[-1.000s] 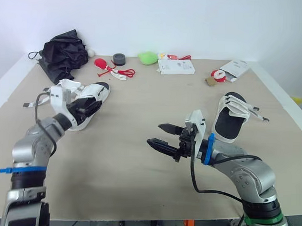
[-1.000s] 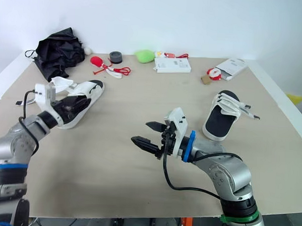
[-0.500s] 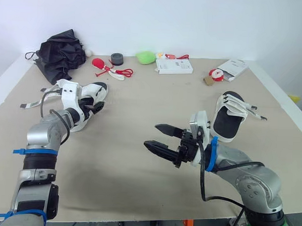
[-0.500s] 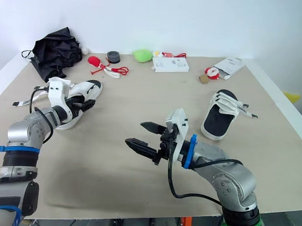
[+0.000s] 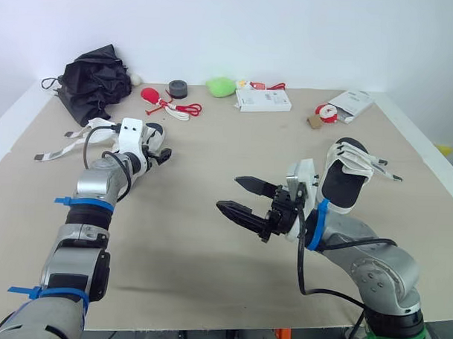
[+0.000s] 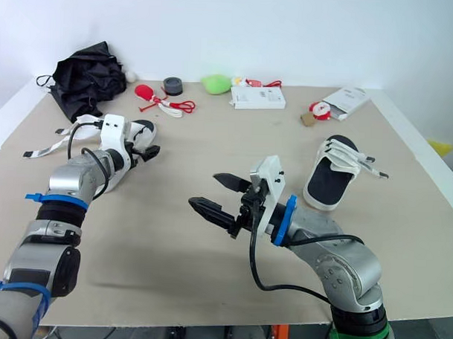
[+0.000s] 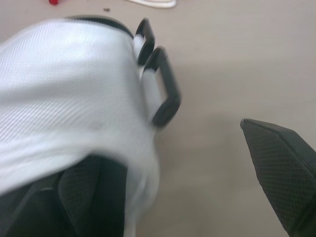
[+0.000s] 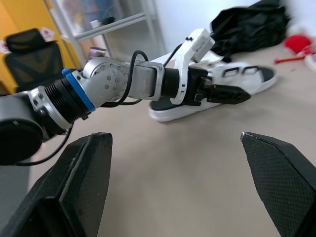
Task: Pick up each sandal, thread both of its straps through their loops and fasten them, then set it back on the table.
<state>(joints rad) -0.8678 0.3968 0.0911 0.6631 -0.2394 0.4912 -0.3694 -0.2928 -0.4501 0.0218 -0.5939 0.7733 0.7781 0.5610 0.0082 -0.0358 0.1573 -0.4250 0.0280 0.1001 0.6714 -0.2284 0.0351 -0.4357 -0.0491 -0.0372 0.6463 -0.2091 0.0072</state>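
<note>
The left sandal (image 6: 141, 129), white with a black footbed, lies at the table's left with loose strap ends (image 5: 64, 144) trailing left. My left gripper (image 5: 158, 154) is open at this sandal's near side. In the left wrist view a white strap (image 7: 74, 98) with two black loops (image 7: 165, 89) covers one finger, and the other finger (image 7: 281, 173) stands apart over bare table. The right sandal (image 5: 344, 177) lies at the right, its straps loose. My right gripper (image 5: 229, 194) hangs open over the table's middle, holding nothing.
Along the back edge sit a black bundle (image 5: 96, 72), red items with cord (image 5: 165, 102), a grey roll (image 5: 179, 87), a green lump (image 5: 222, 85), a white box (image 5: 264, 101) and a white packet (image 5: 353, 103). The beige table (image 5: 208, 273) has bare room near me.
My left gripper has slid along the left sandal toward its toe. The right gripper has stayed open at about the same spot. The view has shifted slightly.
</note>
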